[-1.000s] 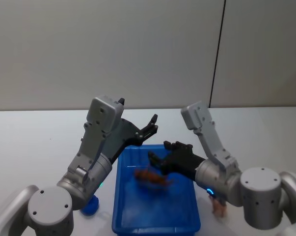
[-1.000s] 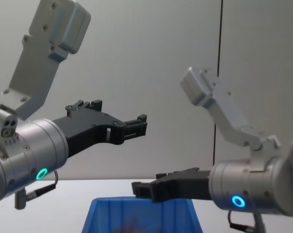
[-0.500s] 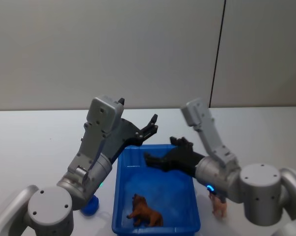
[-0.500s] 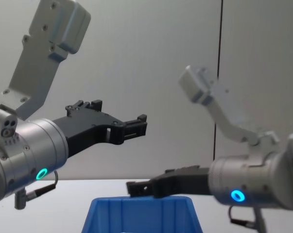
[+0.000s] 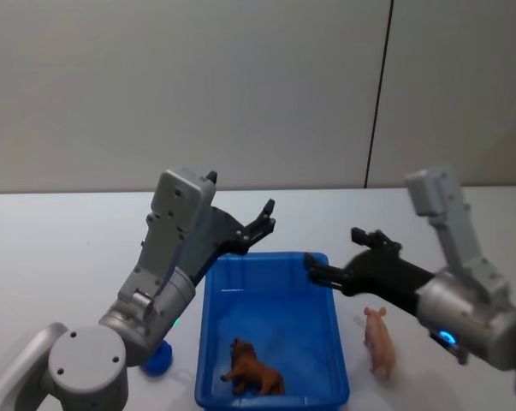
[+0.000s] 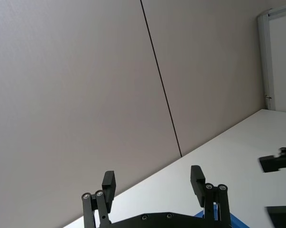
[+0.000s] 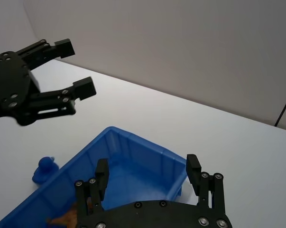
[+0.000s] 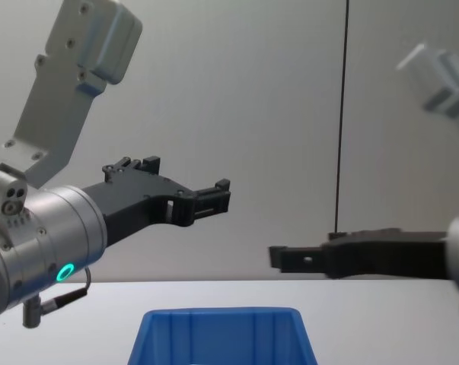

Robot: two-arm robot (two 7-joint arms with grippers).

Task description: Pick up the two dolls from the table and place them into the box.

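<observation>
Brown doll (image 5: 253, 370) in the box (image 5: 208, 342); pink doll (image 5: 380, 341) pending.
My right gripper (image 5: 333, 250) hangs empty, jaws apart, over the box's far right corner. The pink doll lies on the table (image 5: 61, 248) just right of the box; I'd straddle its body squarely. My left gripper (image 5: 262, 221), spread, idles above the box's far left corner.

"What moved?"

"The right gripper (image 5: 335, 253). It was over the far half of the box (image 5: 266, 256). Now it has slid right and hangs over the box's far right corner."

"And the brown doll (image 5: 253, 370)?"

"A second ago it was up in the air, just under that gripper. Now it lies on the box's floor, by the near wall."

"Anything else?"

"The pink doll (image 5: 380, 341), on the tabletop just right of the box. The arm hid most of it before. Now you can see all of it."
</observation>
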